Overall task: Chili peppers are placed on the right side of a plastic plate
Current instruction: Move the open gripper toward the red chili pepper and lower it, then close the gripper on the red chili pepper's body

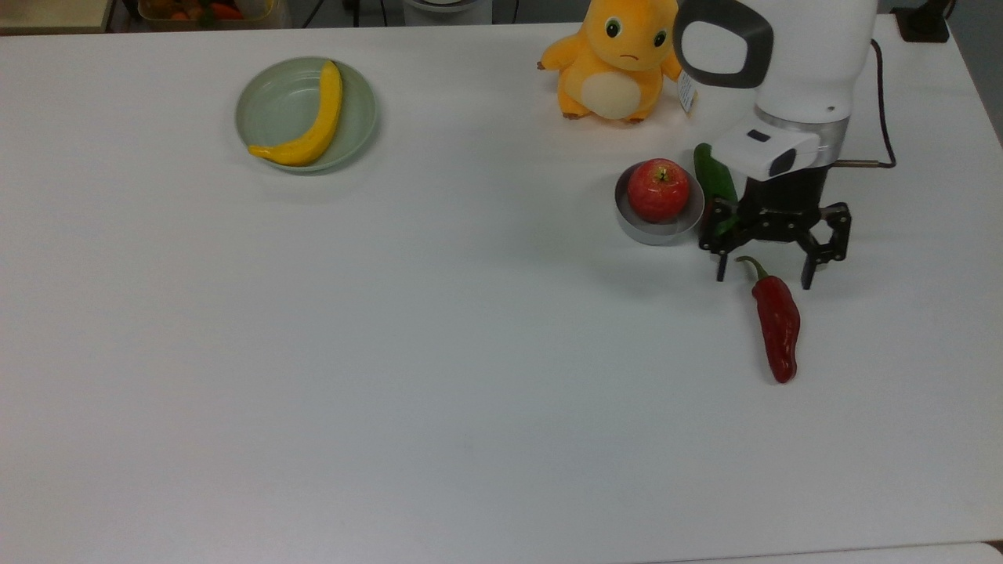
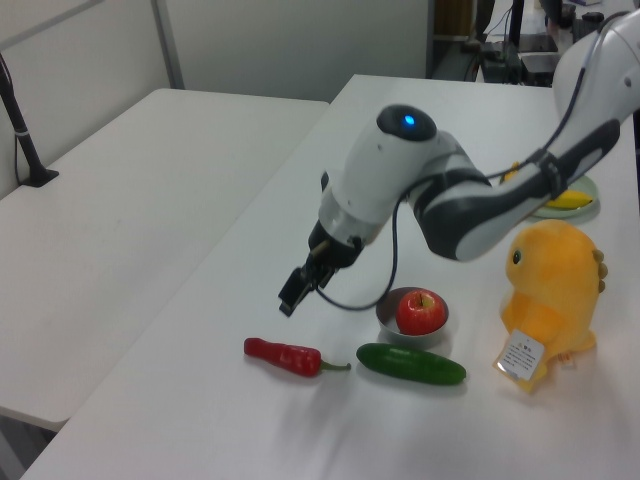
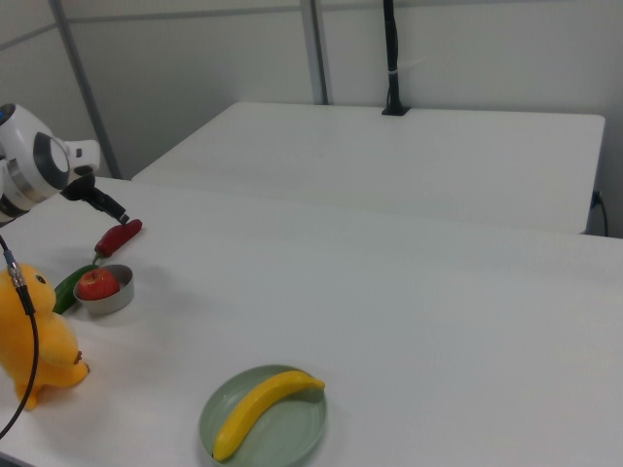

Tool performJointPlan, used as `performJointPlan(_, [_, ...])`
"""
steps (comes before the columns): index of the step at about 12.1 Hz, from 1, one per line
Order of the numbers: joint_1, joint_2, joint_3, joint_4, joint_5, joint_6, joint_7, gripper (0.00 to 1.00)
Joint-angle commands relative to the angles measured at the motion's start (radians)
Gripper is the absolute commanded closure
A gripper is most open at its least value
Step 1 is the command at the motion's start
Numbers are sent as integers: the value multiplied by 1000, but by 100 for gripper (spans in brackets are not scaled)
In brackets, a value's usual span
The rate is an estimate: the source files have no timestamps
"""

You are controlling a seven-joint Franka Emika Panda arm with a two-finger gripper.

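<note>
Banana (image 3: 263, 411) on pale green plate (image 3: 305, 443)
</note>
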Motion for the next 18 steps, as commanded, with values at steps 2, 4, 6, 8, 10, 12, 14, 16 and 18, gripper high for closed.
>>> performJointPlan(2, [71, 40, -69, 28, -25, 86, 52, 0])
performJointPlan(4, [78, 72, -69, 43, -42, 104, 54, 0])
performJointPlan(6, [86, 100, -69, 55, -57, 115, 54, 0])
performJointPlan(8, [86, 123, -69, 63, -63, 120, 54, 0])
performJointPlan(10, [75, 147, -66, 69, -80, 146, 54, 0])
performJointPlan(12, [64, 151, -64, 69, -91, 175, 54, 0])
performJointPlan(14, [58, 166, -60, 69, -111, 181, 52, 7])
performJointPlan(16, [44, 166, -32, 63, -126, 189, 52, 27])
performJointPlan(18, [43, 166, -15, 60, -146, 189, 54, 49])
